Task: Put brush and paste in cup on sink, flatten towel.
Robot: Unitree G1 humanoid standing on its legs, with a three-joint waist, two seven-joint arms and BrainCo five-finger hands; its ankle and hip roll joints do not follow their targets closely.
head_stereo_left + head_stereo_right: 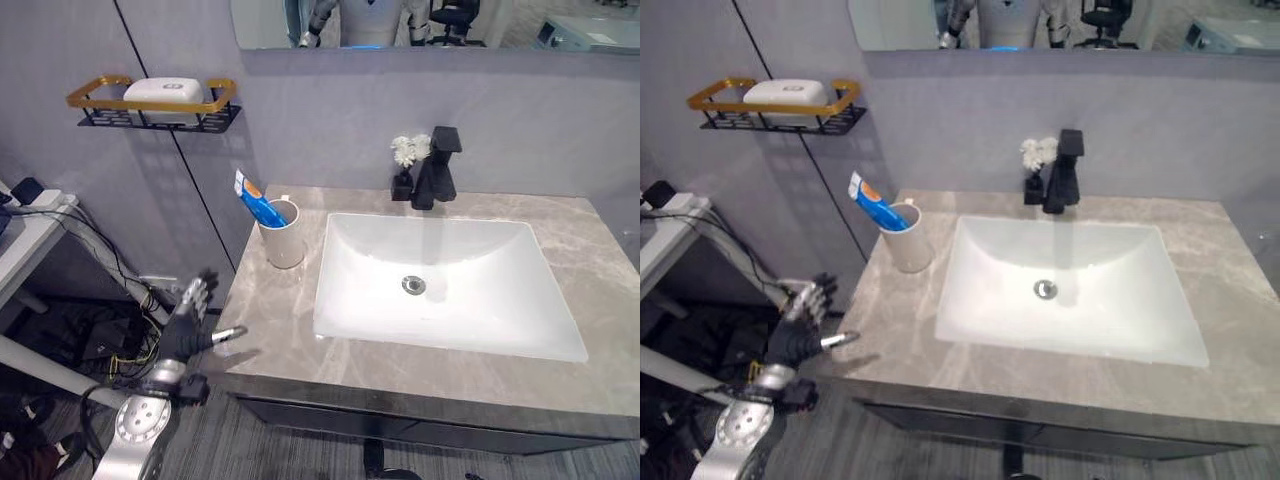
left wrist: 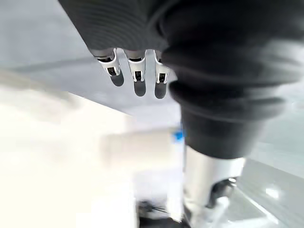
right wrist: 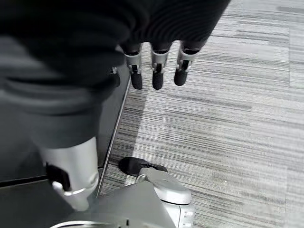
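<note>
Left hand (image 1: 188, 325) raised off counter (image 1: 300, 340) edge, fingers apparently relaxed.

The cup (image 1: 284, 236) stands at the counter (image 1: 290, 330) left edge beside the sink (image 1: 440, 285); the faucet (image 1: 436, 168) blocks the back edge.

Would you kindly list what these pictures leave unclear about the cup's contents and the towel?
- Cup: a blue tube sticks out; whether a brush stands beside it is too small to tell in the eye views.
- Left wrist view: the cup is blurred, its contents unreadable.
- White item on the wall shelf: a box, not a towel.
</note>
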